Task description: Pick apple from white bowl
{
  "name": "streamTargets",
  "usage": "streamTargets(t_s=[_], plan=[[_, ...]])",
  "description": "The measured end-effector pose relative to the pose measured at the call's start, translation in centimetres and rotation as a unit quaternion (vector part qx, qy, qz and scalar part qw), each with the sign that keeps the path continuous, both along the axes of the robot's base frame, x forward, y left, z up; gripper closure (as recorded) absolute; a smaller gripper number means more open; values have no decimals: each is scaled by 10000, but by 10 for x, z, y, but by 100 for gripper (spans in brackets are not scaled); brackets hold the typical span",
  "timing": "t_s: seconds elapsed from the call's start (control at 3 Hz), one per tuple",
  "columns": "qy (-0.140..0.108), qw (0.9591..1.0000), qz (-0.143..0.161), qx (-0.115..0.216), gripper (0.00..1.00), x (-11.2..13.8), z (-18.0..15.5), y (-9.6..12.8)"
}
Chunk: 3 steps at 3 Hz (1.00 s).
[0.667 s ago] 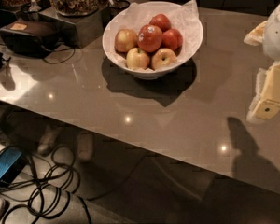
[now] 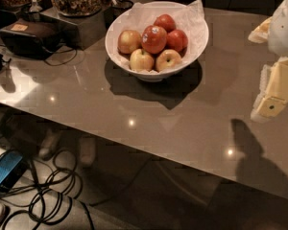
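Broadly, first the grey table [image 2: 149, 123], glossy and dotted with lamp reflections, filling most of the view. Next in size, the white bowl [image 2: 153, 74] at the far middle of that surface, lined with crinkled white paper [image 2: 192, 13] and holding six apples. Off at the right edge, well apart from the bowl and hanging above the table, the gripper [image 2: 270, 102], pale and blocky, partly cut off by the frame; cannot tell whether open or closed. Then the apple [image 2: 154, 38] itself: deepest red, biggest of the heap, perched on top near the bowl's centre, touching the yellow-red apples [image 2: 142, 60] in front and the plain red apples [image 2: 176, 40] behind and to its right. Probably firm and fairly heavy, with waxy, slippery skin; stiff enough to bear a solid squeeze, yet apt to bruise, and apt to roll or nudge its neighbours once disturbed. Best taken from above across the widest part, aiming for the gaps on either side rather than for the fruit around it. Smallest, a pale sticker [image 2: 156, 29] on the upper skin, too small to read. Hidden: the apple's underside and resting points, the paper's folds beneath the fruit, most of the arm beyond the frame.
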<state>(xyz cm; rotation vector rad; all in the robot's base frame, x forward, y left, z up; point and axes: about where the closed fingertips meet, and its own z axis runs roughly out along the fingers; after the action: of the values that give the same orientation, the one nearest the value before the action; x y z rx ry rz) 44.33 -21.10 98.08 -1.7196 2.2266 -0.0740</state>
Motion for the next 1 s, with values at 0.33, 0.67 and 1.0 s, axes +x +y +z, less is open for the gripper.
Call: streamTargets(t_s=[0.33,0.67,1.0], plan=[[39,9999,92,-67,0,12,6,17],[12,9988,475,-100,0,22,12,46],[-48,9989,469,-83,0,23,14,47]])
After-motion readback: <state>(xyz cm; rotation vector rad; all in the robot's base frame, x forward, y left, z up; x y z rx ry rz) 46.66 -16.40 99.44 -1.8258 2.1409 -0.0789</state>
